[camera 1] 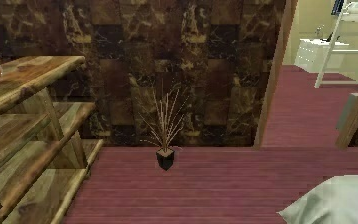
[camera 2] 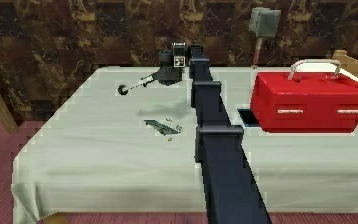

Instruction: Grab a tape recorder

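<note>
small dark obj (camera 2: 161,125) on bed (camera 2: 87,150) lies near tool (camera 2: 135,87), robot-side; can't tell if tool holds anything.

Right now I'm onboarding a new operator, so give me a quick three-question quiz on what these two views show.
1. True or false: the red toolbox rests on a chair.
2. The potted plant stands: A) on a shelf, B) on the floor by the dark wall, C) on a windowsill.
3. Fill in: in the arm side view, the small dark thing on the cloth-covered bed lies to the picture's ____ of the arm.
Key: 1 false, it rests on that bed; 2 B; 3 left.
</note>
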